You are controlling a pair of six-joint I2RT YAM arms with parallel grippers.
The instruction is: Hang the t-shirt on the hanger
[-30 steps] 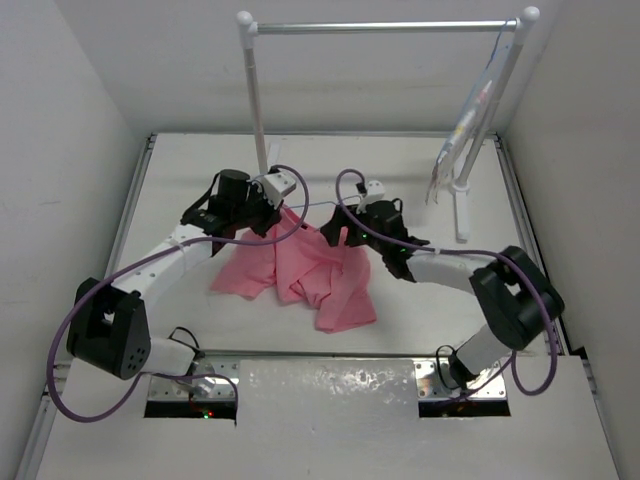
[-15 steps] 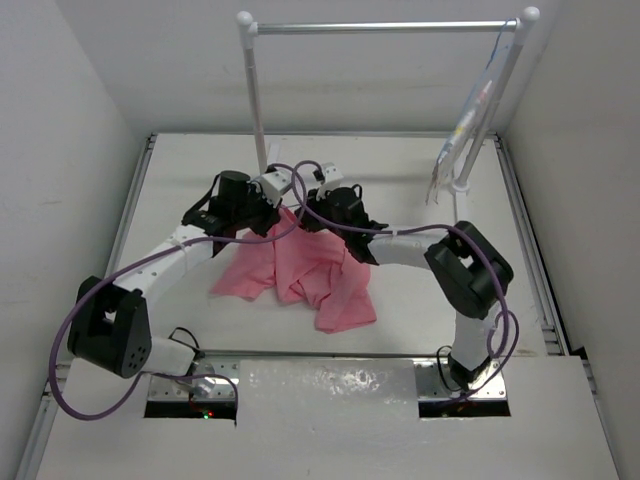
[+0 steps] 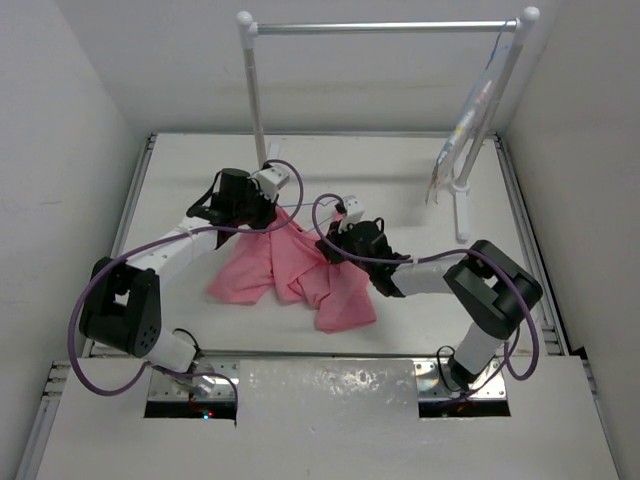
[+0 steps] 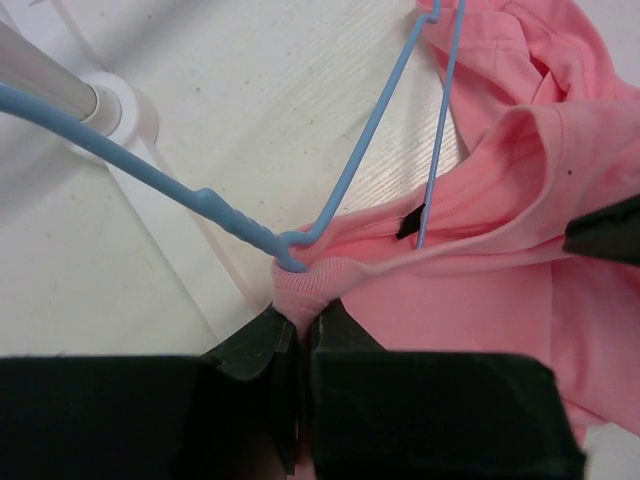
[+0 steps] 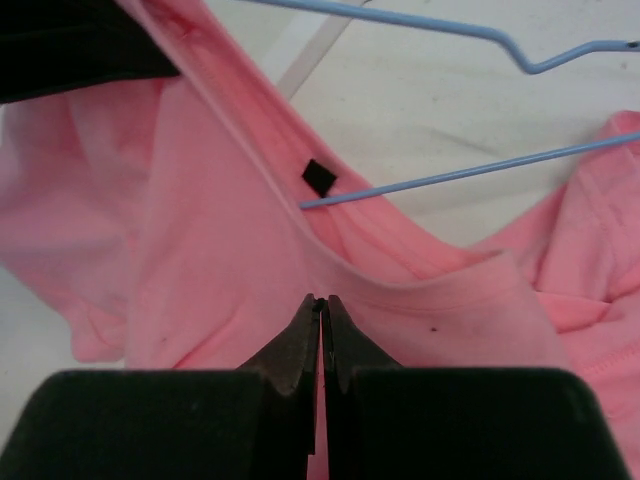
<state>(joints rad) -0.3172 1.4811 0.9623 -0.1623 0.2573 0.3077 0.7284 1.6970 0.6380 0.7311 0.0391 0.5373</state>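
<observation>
The salmon-pink t-shirt (image 3: 300,270) lies crumpled on the table between my two arms. My left gripper (image 4: 300,318) is shut on a bunched piece of its ribbed collar (image 4: 310,280), at the shirt's far left corner (image 3: 268,215). The pale blue wire hanger (image 4: 215,208) has its bend resting against that bunch, and one thin wire runs into the neck opening (image 5: 450,174). My right gripper (image 5: 322,300) hovers over the chest fabric just below the collar, its jaws pressed together with no cloth showing between the tips; in the top view it sits at the shirt's upper right (image 3: 338,243).
A white garment rack stands at the back, with a horizontal bar (image 3: 385,27), a left post (image 3: 256,100) whose round base (image 4: 115,100) is close to my left gripper, and a right post. A white printed cloth (image 3: 468,118) hangs at the bar's right end.
My right gripper went from open to shut and swung left across the shirt, then drew back to below the collar. The left gripper kept its hold and barely shifted.
</observation>
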